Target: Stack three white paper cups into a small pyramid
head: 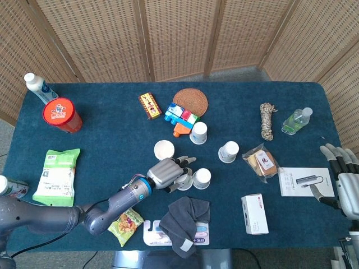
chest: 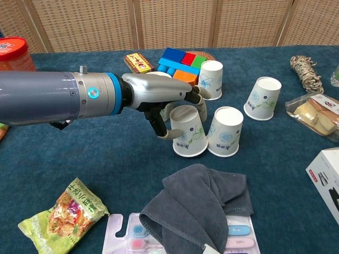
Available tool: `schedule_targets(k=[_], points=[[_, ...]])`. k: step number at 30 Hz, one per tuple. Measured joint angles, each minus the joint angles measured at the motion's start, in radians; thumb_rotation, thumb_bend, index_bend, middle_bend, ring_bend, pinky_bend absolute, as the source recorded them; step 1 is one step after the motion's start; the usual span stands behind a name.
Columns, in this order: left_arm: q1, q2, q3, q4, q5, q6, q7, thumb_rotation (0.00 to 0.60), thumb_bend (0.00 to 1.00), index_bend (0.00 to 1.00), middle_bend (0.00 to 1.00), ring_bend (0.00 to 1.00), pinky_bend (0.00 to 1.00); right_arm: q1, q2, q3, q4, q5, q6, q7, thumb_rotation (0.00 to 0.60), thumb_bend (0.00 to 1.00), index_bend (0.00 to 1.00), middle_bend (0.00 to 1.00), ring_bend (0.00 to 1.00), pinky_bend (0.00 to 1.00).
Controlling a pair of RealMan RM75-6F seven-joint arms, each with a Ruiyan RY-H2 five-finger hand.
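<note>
Two upturned white paper cups stand side by side near the table's front: one (chest: 186, 132) by my left hand (chest: 159, 98), the other (chest: 225, 131) touching it on the right. The left hand's fingers (chest: 198, 93) hover spread above and behind the first cup's base, off its far side, while the thumb lies against its left wall. In the head view that hand (head: 167, 174) covers part of the cup (head: 184, 180), beside its neighbour (head: 201, 178). More cups: two upturned (chest: 211, 79), one mouth-up (head: 164, 149). My right hand (head: 342, 179) hangs open at the right table edge.
A grey cloth (chest: 196, 209) lies just in front of the cup pair, over a toothbrush pack (chest: 235, 235). Coloured blocks (chest: 180, 63) and a small box (chest: 139, 62) sit behind. A snack bag (chest: 66, 211) lies front left, a white box (head: 254, 213) front right.
</note>
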Motion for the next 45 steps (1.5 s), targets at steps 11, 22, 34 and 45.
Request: schedule_targets(k=[11,22,34,45], points=[[-0.004,0.001,0.007,-0.003,-0.018,0.003,0.012,0.6,0.49,0.19,0.0,0.0,0.29,-0.001,0.0,-0.002,0.0,-0.004,-0.002,0.006,0.6,0.34,0.06,0.0,0.0,0.0],[-0.004,-0.001,0.005,-0.005,-0.023,0.014,0.012,0.6,0.48,0.02,0.0,0.0,0.11,-0.002,0.004,-0.002,-0.001,-0.006,-0.002,0.013,0.6,0.34,0.06,0.0,0.0,0.0],[0.013,0.045,-0.009,-0.06,0.0,0.054,-0.004,0.6,0.47,0.0,0.0,0.0,0.0,0.002,0.013,-0.001,0.002,-0.003,-0.013,0.016,0.6,0.34,0.05,0.0,0.0,0.0],[0.074,0.192,-0.007,-0.239,0.125,0.144,-0.025,0.6,0.47,0.0,0.0,0.0,0.0,0.022,0.016,0.0,0.012,0.016,-0.053,0.007,0.6,0.34,0.03,0.0,0.0,0.0]])
